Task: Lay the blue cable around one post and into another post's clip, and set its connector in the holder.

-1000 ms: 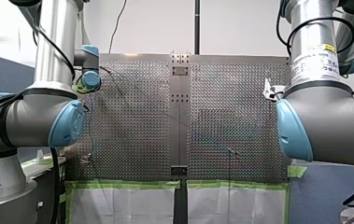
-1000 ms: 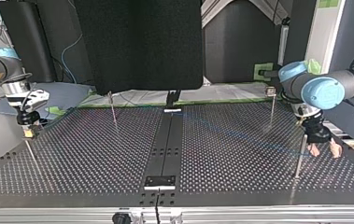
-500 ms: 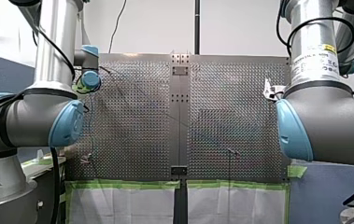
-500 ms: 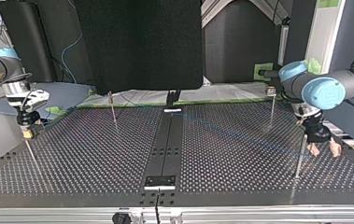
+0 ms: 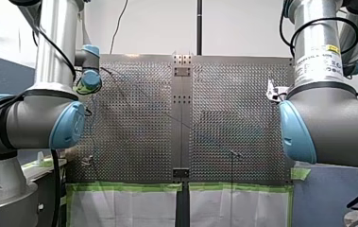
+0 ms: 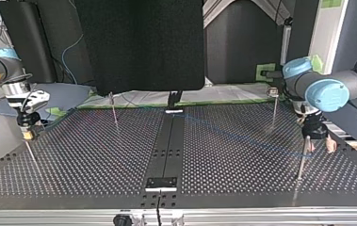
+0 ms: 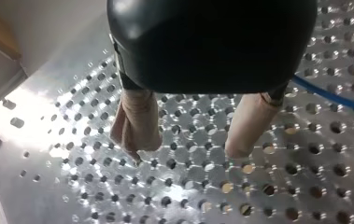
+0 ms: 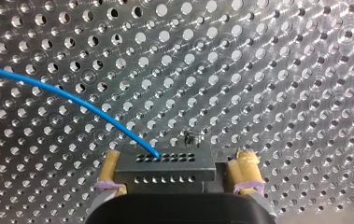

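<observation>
In the right wrist view a black connector (image 8: 165,169) sits between the yellow-padded fingers of my right gripper (image 8: 178,158), which is open with a small gap on one side. The blue cable (image 8: 67,95) leaves the connector and curves away over the perforated plate. At the top view's left my right gripper (image 6: 28,133) stands over a thin post (image 6: 31,157). The blue cable (image 6: 242,136) runs across the plate to a post (image 6: 302,160) at the right. My left gripper (image 6: 320,146) hangs open beside that post. Its beige fingers (image 7: 137,123) hold nothing, and the cable (image 7: 338,97) lies beside them.
Two more thin posts (image 6: 114,110) (image 6: 274,107) stand near the far edge in the top view. A dark centre strip (image 6: 166,146) splits the perforated table (image 6: 96,155). A black panel (image 6: 143,42) hangs behind it. Green tape (image 5: 129,187) marks the near edge in the front view.
My left gripper has risen and drawn back a little from the plate beside the right-hand post. The right arm and the connector have not moved.
</observation>
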Controlling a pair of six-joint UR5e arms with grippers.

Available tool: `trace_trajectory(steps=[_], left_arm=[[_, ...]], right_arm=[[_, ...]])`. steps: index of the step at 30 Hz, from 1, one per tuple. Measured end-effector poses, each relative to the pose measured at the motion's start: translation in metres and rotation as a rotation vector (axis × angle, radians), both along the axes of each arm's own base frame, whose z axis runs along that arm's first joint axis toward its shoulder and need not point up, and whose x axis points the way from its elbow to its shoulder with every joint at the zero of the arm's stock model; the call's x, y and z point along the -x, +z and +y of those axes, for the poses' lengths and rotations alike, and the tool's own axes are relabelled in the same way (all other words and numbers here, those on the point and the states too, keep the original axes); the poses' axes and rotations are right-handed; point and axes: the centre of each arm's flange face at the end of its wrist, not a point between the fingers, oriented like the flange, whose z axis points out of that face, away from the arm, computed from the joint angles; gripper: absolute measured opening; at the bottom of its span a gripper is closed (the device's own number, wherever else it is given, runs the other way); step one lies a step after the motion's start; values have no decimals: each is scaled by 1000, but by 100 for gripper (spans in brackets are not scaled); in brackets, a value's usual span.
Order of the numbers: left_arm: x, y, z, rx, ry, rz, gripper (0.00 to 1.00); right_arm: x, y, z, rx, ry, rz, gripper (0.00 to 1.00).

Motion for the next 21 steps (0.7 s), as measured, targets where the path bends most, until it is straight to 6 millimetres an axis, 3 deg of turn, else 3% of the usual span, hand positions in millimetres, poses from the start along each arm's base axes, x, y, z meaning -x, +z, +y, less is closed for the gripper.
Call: trace_trajectory(steps=[7,21], left_arm=[[5,4,-5,61,-54,-2,99],[35,12,-19,195,-173,-42,99]], right_arm=[[0,0,0,0,0,0,100],[0,0,0,0,0,0,100]])
